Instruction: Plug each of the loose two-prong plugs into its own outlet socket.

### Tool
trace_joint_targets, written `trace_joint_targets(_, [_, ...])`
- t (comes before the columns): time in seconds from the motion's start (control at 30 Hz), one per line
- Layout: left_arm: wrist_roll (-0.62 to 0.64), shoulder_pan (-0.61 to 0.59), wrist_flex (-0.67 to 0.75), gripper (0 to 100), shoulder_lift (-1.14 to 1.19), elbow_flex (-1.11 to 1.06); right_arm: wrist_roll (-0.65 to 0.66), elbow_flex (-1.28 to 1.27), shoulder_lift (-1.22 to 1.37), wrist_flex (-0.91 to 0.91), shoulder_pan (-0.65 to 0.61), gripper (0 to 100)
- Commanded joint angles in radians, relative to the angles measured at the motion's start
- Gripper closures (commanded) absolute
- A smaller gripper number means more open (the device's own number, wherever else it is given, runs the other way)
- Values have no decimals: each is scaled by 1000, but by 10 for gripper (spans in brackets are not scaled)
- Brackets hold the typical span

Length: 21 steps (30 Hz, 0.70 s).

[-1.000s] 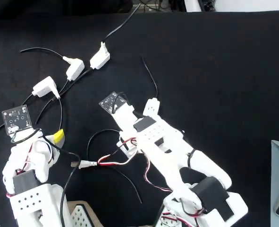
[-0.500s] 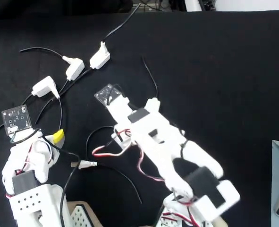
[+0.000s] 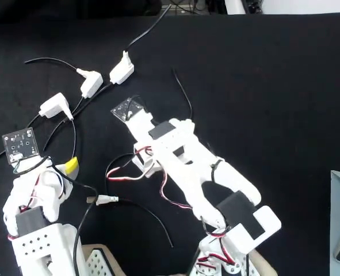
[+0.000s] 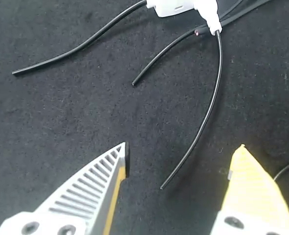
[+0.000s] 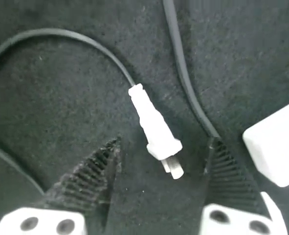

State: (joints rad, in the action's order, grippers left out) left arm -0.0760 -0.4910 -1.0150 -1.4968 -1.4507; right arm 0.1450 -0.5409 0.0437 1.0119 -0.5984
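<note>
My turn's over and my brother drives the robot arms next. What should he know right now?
Left gripper: open, holding nothing, above a black cable.
Right gripper: open around a two-prong plug, not gripping it.
White sockets lie far left; another plug lies between the arms.
Done: three plugs already in sockets. Left: grab each loose plug, push it into a socket.

Black, faintly speckled tabletop [image 3: 285, 86]. White plug [image 5: 155, 131] with pale silver prongs, on a black cord [image 5: 61, 35]. Right pincer [image 5: 165, 144]: black ribbed fingers [image 5: 85, 181] on white bases. Left pincer [image 4: 182, 149]: one yellow finger, the other pale grey, ribbed, edged in yellow. White arms [image 3: 193, 167] across the lower half of the high frame, trailing red, white and black wire loops [image 3: 121, 175]. White plug bodies [image 3: 90, 82] at upper left, on black leads.
</note>
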Motion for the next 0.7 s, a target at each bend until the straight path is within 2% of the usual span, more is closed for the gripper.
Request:
trace_joint_targets(0.0, [-11, -10, -5, 668, -9, 8, 2, 62, 12, 9, -5, 772])
trace_joint_targets(0.2, [-11, -10, -5, 668, -9, 8, 2, 131, 110, 9, -5, 792])
trace_joint_targets(0.33, [-11, -10, -5, 668, -9, 8, 3, 159, 142, 9, -3, 847])
trace_joint_targets(0.53, [-11, -10, -5, 668, -9, 8, 80, 148, 143, 20, 3, 924])
trace_joint_targets(0.67, [-11, -10, -5, 668, -9, 2, 80, 166, 137, 75, 25, 969])
